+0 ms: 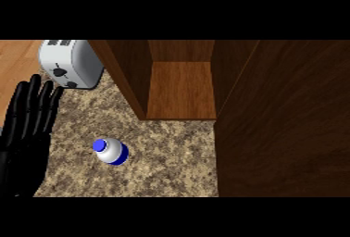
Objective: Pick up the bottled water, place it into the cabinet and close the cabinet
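The bottled water (110,151), white with a blue cap and blue band, stands on the speckled counter (171,157) at lower left of centre, seen from above. The wooden cabinet (180,88) is open behind it, its bare shelf showing, and its dark door (284,120) swings out along the right side. My left hand (27,125) is at the left edge, fingers straight and pointing up, well left of the bottle and touching nothing. My right hand does not show.
A white toaster (68,62) sits at the back left, beside the cabinet's left wall. The counter's left edge meets a wooden floor strip (17,65) there.
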